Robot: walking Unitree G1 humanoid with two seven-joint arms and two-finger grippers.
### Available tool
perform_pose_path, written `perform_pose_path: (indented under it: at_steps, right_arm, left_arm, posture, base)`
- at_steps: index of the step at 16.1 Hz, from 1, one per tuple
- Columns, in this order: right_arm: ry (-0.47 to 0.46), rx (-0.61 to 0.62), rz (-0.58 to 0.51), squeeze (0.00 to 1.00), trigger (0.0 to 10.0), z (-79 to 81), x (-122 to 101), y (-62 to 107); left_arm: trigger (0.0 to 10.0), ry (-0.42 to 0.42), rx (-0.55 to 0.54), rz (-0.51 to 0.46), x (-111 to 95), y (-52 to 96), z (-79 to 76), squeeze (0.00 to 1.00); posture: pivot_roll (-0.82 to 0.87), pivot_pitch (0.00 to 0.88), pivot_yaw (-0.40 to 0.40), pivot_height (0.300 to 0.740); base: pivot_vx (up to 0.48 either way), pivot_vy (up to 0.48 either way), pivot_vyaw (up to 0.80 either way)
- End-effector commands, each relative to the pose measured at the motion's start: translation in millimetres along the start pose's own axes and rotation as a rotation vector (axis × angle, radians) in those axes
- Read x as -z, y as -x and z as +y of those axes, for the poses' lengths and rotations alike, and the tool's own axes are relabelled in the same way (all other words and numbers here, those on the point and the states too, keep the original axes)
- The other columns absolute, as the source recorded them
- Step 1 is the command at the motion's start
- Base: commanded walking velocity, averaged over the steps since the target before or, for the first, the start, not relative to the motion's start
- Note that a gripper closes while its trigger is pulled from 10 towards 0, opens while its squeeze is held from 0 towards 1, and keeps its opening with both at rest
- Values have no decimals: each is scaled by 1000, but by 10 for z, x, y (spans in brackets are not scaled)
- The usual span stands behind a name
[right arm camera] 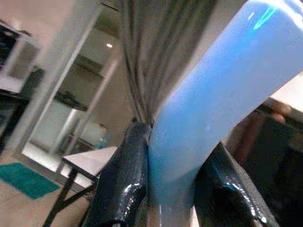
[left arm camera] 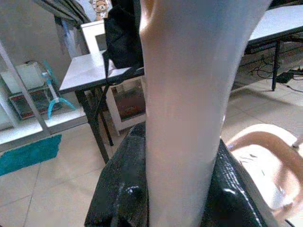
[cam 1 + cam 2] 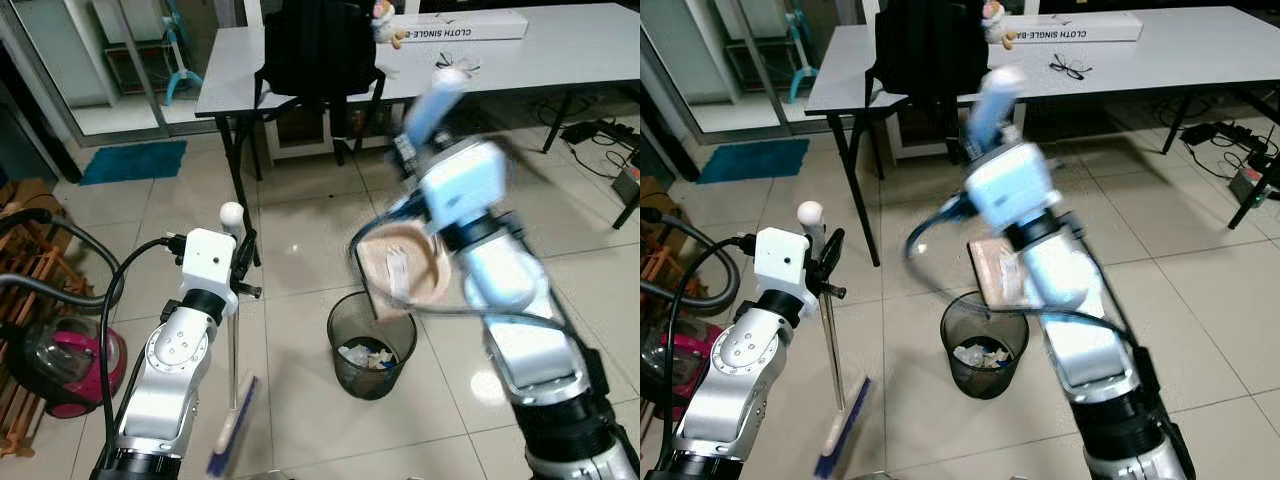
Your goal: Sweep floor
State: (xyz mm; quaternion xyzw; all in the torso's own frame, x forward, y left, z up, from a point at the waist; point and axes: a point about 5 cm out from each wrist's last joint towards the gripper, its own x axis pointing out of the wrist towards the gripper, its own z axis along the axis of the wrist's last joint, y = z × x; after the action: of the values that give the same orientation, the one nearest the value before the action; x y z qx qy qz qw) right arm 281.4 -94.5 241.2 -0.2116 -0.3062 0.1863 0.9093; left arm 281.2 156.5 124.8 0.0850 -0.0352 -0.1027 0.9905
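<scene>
Left eye view: the dustpan (image 3: 405, 270), a tan tray on a light-blue handle (image 3: 432, 108), hangs tilted just above the black mesh wastebasket (image 3: 372, 345), its inside facing up toward the camera. The right tool (image 1: 165, 189) is clamped on that blue handle; the right wrist view shows a black finger on either side of it. Crumpled scraps of litter (image 3: 365, 353) lie in the bottom of the bin. The right arm is blurred, so it reads as in motion.

To the left, the broom (image 3: 233, 425) stands nearly upright on the tiled floor (image 3: 300, 230), blue bristles down and a white knob at the top of its thin pole. The left tool (image 2: 123, 184) is closed round that pole, its fingers pressed against the pale shaft in the left wrist view.

Judged from this, the step in hand is emptying the dustpan into the bin. The next move calls for tipping the tray steeply enough that its contents slide out inside the rim, keeping its lip over the opening, then bringing it back low to the floor for the broom.

Farther off stands a white desk (image 3: 560, 60) carrying a black backpack (image 3: 318, 45), a long white box (image 3: 465, 28) and a pair of glasses (image 3: 1068, 68). A pink vacuum cleaner (image 3: 60, 365) sits at near left, a blue mat (image 3: 133, 161) at far left.
</scene>
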Motion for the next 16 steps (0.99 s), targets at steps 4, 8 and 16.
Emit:
perform_pose_path:
  at_steps: [4,8,16]
  right_arm:
    - [26,-152,-95,0,10000,280,-166,61]
    - [44,-200,-74,0,10000,326,-115,95]
    - [15,322,44,0,10000,-489,-51,-40]
  left_arm:
    - [10000,-25,23,-6,-42,-14,-3,0]
    - [10000,-25,37,-2,-35,-24,-14,0]
    - [10000,-21,31,18,-13,-23,-6,0]
  posture:
    - [-11,37,87,740]
    - [-13,34,89,740]
    - [-19,33,89,740]
  base:
    - [0,0,0]
    - [0,0,0]
    - [0,0,0]
